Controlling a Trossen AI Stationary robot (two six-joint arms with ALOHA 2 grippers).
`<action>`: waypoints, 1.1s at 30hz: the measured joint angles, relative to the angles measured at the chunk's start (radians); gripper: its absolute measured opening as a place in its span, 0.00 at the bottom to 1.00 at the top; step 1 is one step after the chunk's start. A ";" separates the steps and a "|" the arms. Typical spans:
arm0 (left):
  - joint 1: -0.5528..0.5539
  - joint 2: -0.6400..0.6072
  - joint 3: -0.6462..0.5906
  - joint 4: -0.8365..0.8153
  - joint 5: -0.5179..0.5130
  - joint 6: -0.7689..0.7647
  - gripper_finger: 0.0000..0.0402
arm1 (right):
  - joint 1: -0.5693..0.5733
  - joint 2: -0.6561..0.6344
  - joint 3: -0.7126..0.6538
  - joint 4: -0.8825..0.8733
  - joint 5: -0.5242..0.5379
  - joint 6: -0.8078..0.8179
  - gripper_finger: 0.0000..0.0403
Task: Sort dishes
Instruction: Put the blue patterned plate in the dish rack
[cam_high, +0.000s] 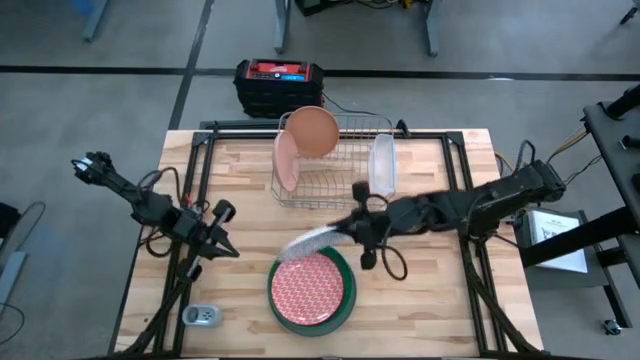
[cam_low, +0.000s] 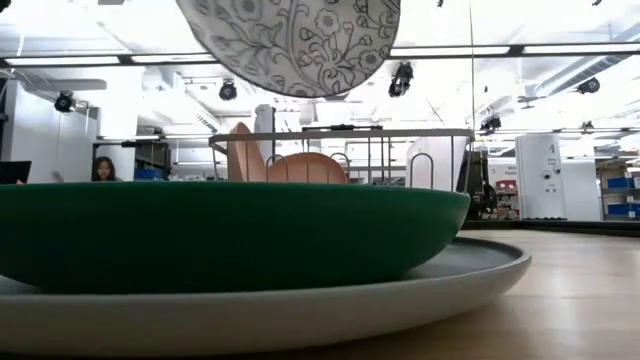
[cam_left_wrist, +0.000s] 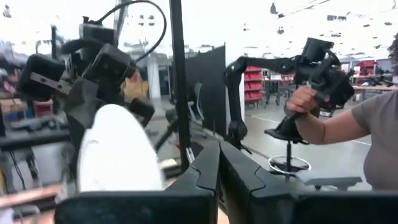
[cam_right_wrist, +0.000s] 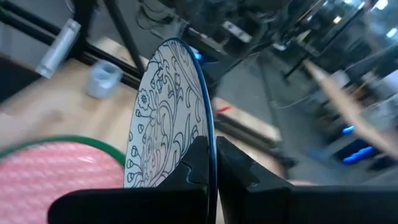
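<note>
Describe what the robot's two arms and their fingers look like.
Both arms are dark, nearly black, jointed links with looping black cables along them. The left arm is of the same build as the right arm. The left gripper and right gripper each end in two flat, angular black fingers. No markings show.

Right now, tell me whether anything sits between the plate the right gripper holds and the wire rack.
Nothing visible does. The right gripper is shut on the patterned plate, lifted above the stacked plates. From above, only bare table lies between it and the rack.

Bright overhead ceiling lights, glare in low view; right wrist background motion-blurred.
</note>
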 joint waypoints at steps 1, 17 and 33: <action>0.000 -0.015 0.000 0.000 0.000 0.014 0.00 | -0.012 -0.002 0.027 -0.023 0.000 -0.033 0.00; 0.000 -0.258 0.000 -0.065 0.000 0.197 0.00 | -0.460 0.010 0.280 -0.332 -0.476 -0.577 0.00; 0.001 -0.411 0.000 -0.091 -0.111 0.312 0.00 | -0.671 0.180 0.279 -0.356 -0.719 -1.228 0.00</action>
